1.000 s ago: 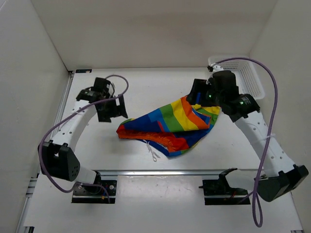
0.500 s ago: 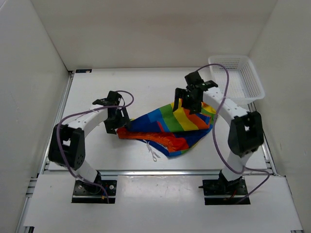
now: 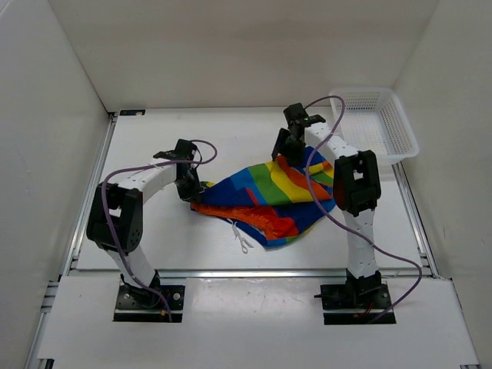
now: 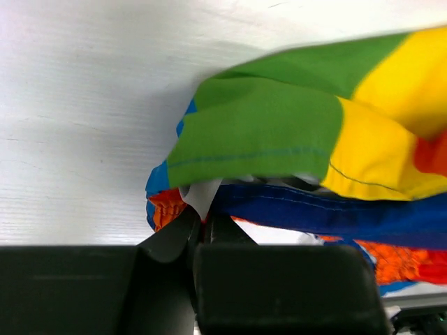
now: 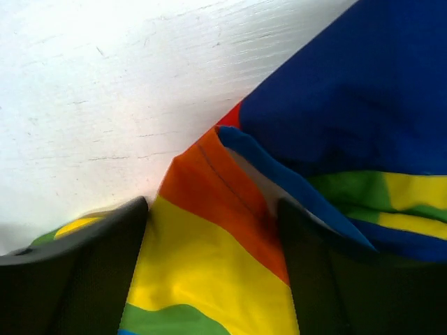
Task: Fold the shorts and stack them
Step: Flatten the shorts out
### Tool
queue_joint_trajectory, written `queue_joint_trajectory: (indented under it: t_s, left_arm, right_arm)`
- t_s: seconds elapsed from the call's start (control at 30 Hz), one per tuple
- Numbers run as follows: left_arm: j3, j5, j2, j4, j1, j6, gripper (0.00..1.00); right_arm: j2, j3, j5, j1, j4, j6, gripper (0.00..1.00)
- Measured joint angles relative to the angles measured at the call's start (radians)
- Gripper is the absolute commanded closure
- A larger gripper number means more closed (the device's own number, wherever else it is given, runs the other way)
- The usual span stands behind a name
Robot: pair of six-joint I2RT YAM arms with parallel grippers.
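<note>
The left tool sits at the left corner of the shorts and is clamped shut on them. In the wrist view its fingers meet, with a sliver of white lining and orange hem nipped between them. That bite looks shallow, so any pull from this side should be slow and level or the hem may slip out.

The shorts lie in a crumpled heap in the middle of the counter, between the two tools. Several striped layers are bunched over each other, and a white drawstring trails toward the near edge.

The right tool is at the far right corner of the heap. Its jaws stand apart, one on either side of an orange and yellow edge, and are not yet closed on it.

The step in hand appears to be taking both corners so the cloth can be spread flat before folding. To do it well, the right tool should push a little further onto the hem before closing. Both tools should then draw apart evenly, low over the counter, until the wrinkles go. The basket stands in the far right corner, so the right arm should not swing wide.
</note>
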Motion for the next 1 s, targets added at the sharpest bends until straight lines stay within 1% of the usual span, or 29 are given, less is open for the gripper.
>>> queue_joint_trajectory:
  t_s: [0.03,0.07,0.1,0.17,0.23,0.3,0.33,0.37,0.4,0.43,0.47,0.53,0.57,0.6,0.63,0.67,0.7,0.73,0.77,0.8,0.83,0.87,0.9,0.93,1.0]
  left_arm:
    - [0.007,0.004,-0.007,-0.003,0.0,0.004,0.9]
    - [0.016,0.006,-0.014,-0.006,0.0,0.008,0.9]
    - [0.031,0.009,-0.022,-0.014,0.0,0.012,0.9]
    - [0.076,0.002,-0.027,-0.045,0.0,0.022,0.9]
    - [0.167,-0.017,-0.024,-0.093,0.003,0.037,0.9]
    - [0.362,-0.034,0.002,-0.176,0.014,0.062,0.9]
    - [0.42,-0.039,0.008,-0.185,0.019,0.069,0.9]
    - [0.527,-0.048,0.027,-0.232,0.031,0.079,0.9]
    - [0.674,-0.056,0.055,-0.264,0.047,0.09,0.9]
    - [0.76,-0.061,0.067,-0.275,0.055,0.095,0.9]
    - [0.867,-0.065,0.084,-0.302,0.066,0.103,0.9]
    - [1.023,-0.07,0.09,-0.324,0.083,0.116,0.9]
    - [1.139,-0.075,0.04,-0.351,0.101,0.127,0.9]
    - [1.13,-0.071,0.01,-0.345,0.101,0.129,0.9]
    - [1.043,-0.059,-0.052,-0.301,0.1,0.134,0.9]
    - [0.953,-0.047,-0.115,-0.294,0.096,0.134,0.9]
    - [0.829,-0.036,-0.198,-0.272,0.087,0.132,0.81]
    - [0.727,-0.022,-0.271,-0.278,0.077,0.13,0.66]
    - [0.607,-0.013,-0.35,-0.265,0.061,0.126,0.52]
    - [0.503,-0.006,-0.418,-0.264,0.05,0.117,0.33]
    - [0.378,-0.001,-0.499,-0.25,0.048,0.1,0.16]
    - [0.287,0.0,-0.553,-0.255,0.048,0.083,0.0]
    - [0.193,0.002,-0.604,-0.272,0.05,0.063,0.0]
    - [0.126,0.003,-0.633,-0.275,0.051,0.041,0.0]
    - [0.039,0.0,-0.651,-0.304,0.054,0.015,0.0]
  right_arm:
    - [0.01,0.004,-0.014,0.0,0.002,0.004,0.79]
    - [0.015,0.007,-0.028,0.0,0.006,0.012,0.95]
    - [0.019,0.014,-0.043,0.0,0.006,0.018,1.0]
    - [0.023,0.05,-0.069,0.001,-0.002,0.035,1.0]
    - [0.024,0.113,-0.09,0.0,0.004,0.038,1.0]
    - [0.024,0.198,-0.105,-0.001,0.004,0.037,1.0]
    - [0.022,0.253,-0.11,-0.002,0.01,0.037,1.0]
    - [0.019,0.298,-0.117,-0.004,0.011,0.037,1.0]
    - [0.016,0.365,-0.124,-0.007,0.014,0.037,1.0]
    - [0.002,0.421,-0.13,-0.009,0.028,0.034,1.0]
    - [-0.008,0.443,-0.131,-0.012,0.036,0.032,1.0]
    - [-0.064,0.494,-0.138,-0.02,0.053,0.012,1.0]
    - [-0.185,0.528,-0.148,-0.033,0.09,-0.013,1.0]
    - [-0.229,0.504,-0.149,-0.035,0.119,-0.029,1.0]
    - [-0.307,0.409,-0.148,-0.039,0.166,-0.051,1.0]
    - [-0.396,0.315,-0.152,-0.04,0.167,-0.074,1.0]
    - [-0.486,0.21,-0.151,-0.038,0.185,-0.097,1.0]
    - [-0.569,0.118,-0.151,-0.033,0.191,-0.112,1.0]
    - [-0.68,-0.027,-0.141,-0.026,0.24,-0.135,1.0]
    - [-0.784,-0.154,-0.132,-0.022,0.24,-0.155,0.88]
    - [-0.856,-0.248,-0.119,-0.02,0.244,-0.166,0.73]
    - [-0.94,-0.365,-0.096,-0.013,0.261,-0.182,0.57]
    - [-1.0,-0.462,-0.072,-0.008,0.25,-0.192,0.33]
    - [-1.04,-0.526,-0.055,-0.003,0.235,-0.203,0.25]
    - [-1.108,-0.67,-0.003,0.01,0.212,-0.2,0.2]
